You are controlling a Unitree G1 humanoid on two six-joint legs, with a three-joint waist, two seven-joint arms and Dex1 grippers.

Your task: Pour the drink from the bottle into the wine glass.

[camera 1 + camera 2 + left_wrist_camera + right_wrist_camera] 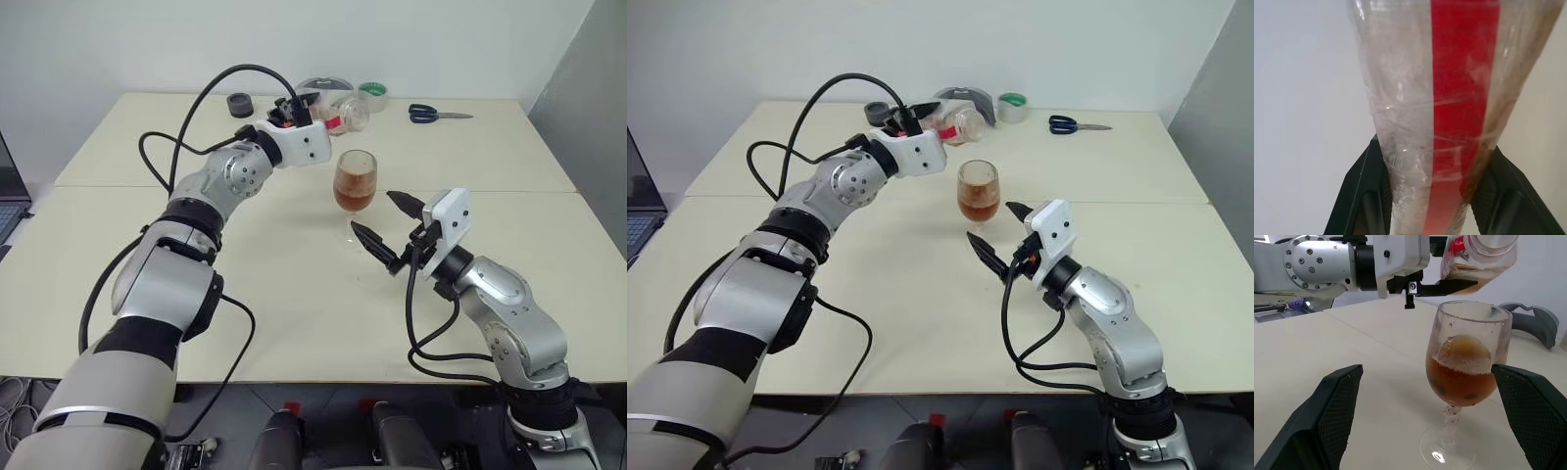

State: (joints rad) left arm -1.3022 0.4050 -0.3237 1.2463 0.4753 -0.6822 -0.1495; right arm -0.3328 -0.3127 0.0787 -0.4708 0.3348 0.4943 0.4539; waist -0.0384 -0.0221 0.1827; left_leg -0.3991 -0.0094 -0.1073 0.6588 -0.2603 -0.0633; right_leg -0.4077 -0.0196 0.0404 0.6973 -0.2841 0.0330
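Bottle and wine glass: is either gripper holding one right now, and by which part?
The left gripper is shut on the bottle, clamping its body across the label. The right gripper is open beside the wine glass, holding nothing.

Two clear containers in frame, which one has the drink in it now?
The wine glass, standing upright on the table, about half full of amber drink. The bottle, gripped tipped over in the left tool, looks nearly empty.

Cream table with a glass and some clutter

The pale table (102, 305) bears the wine glass (355, 183) near its middle; along its far edge lie a black ring (240, 104), a grey curved piece (325, 88), green tape (372, 95) and blue-handled scissors (438, 114).
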